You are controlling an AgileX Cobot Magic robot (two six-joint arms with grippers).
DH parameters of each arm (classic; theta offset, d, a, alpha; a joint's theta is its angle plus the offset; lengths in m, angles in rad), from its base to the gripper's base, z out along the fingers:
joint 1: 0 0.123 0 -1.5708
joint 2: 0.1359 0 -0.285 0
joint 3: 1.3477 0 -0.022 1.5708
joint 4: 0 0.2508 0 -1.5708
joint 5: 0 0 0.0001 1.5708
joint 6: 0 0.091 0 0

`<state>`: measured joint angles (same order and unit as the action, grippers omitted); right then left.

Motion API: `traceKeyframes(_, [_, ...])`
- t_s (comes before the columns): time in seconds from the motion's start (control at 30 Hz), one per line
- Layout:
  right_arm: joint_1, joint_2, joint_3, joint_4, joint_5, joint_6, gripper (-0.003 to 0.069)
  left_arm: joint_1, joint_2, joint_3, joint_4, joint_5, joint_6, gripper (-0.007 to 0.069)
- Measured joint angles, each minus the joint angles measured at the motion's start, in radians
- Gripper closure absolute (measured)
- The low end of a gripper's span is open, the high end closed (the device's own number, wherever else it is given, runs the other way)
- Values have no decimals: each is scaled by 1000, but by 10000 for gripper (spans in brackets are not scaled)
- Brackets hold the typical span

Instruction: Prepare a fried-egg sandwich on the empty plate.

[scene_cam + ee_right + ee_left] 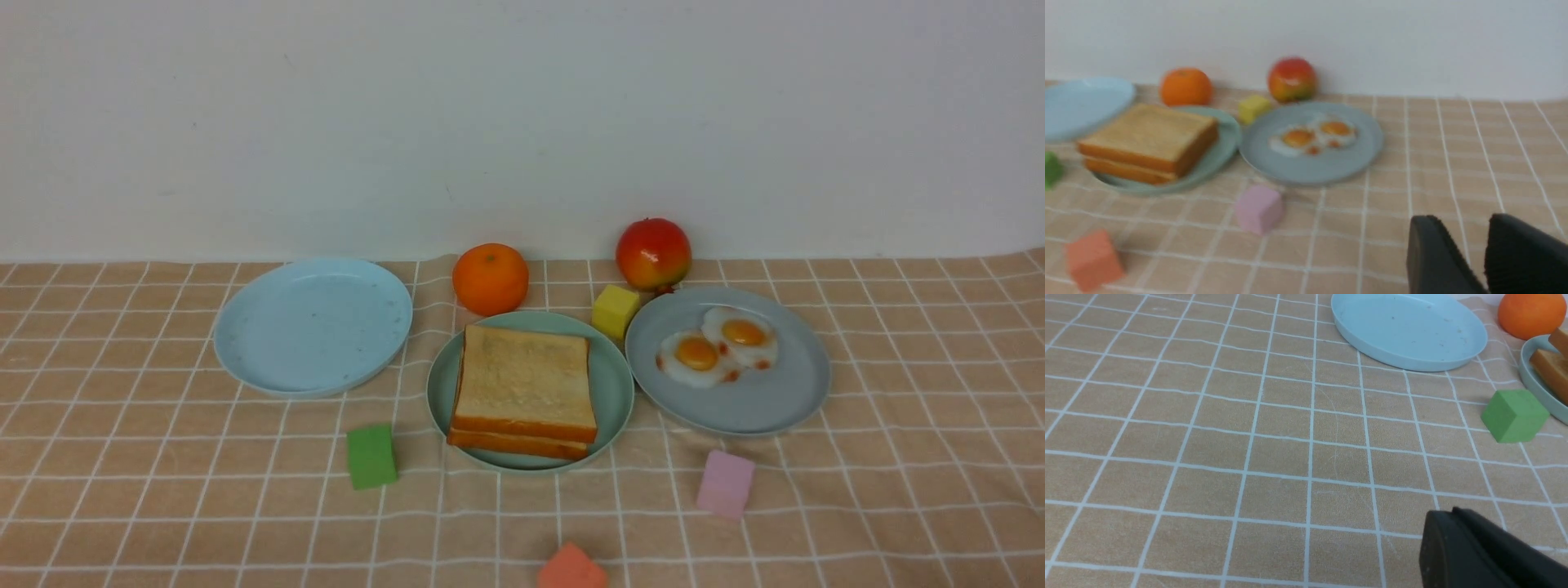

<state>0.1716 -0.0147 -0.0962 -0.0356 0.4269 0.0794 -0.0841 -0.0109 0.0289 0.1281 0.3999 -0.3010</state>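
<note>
2 toast slices [522, 380] lying stacked on teal-green plate [612, 388]. Grey-blue plate [751, 408] holding 2 fried eggs [718, 347] beside it. Left hand [1447, 512] hovering clenched, empty; right hand [1466, 219] hovering released.

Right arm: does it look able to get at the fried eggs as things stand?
Probably yes: the right gripper is open and the fried eggs lie uncovered on the grey-blue plate. Actual reach I can't confirm.

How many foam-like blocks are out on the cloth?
4: a green block left of the toast plate, a yellow one beside the grey-blue plate, a pink one nearer than that plate, and an orange-red one nearest, partly cut off in the front view.
</note>
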Motion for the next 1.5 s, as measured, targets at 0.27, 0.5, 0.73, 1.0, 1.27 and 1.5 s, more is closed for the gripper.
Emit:
traceKeyframes(0.27, [-87, 1, 110, -9, -39, 20, 425, 1, 0, 0, -3, -1, 0, 601])
traceKeyframes(0.5, [-125, 1, 110, -12, -39, 21, 421, 2, 0, 0, -3, -1, 0, 593])
traceKeyframes(0.73, [-125, 1, 110, -12, -39, 21, 419, 2, 0, 0, -3, -1, 0, 585])
traceKeyframes(1.0, [-125, 1, 110, -12, -39, 23, 419, 2, 0, 0, -3, -1, 0, 585])
traceKeyframes(1.27, [-125, 1, 110, -12, -39, 23, 419, 2, 0, 0, -3, -1, 0, 580])
traceKeyframes(1.5, [-125, 1, 110, -12, -39, 23, 419, 2, 0, 0, -3, -1, 0, 573])
